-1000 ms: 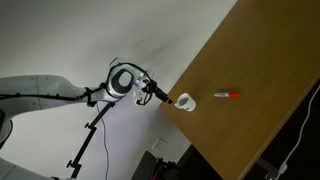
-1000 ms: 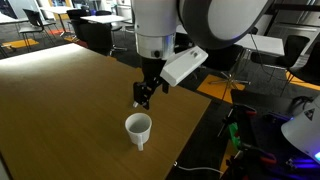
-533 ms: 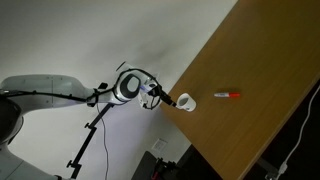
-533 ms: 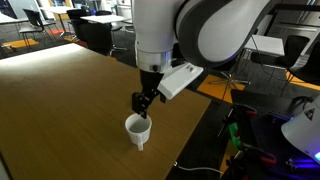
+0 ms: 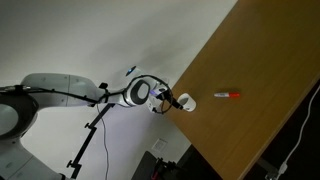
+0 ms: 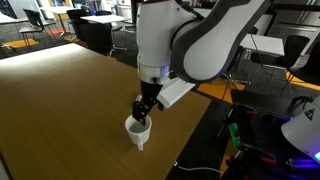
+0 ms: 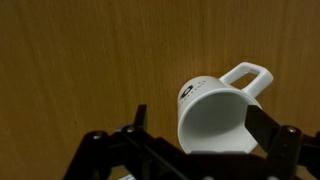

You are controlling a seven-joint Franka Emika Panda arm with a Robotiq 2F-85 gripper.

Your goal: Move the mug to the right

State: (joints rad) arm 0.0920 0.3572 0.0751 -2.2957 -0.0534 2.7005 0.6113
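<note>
Now arm angled steeply down, claw spread open astride the mug, not clamped.

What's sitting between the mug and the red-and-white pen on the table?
Nothing: in an exterior view the wooden table between the mug and the red-and-white pen is bare.
</note>
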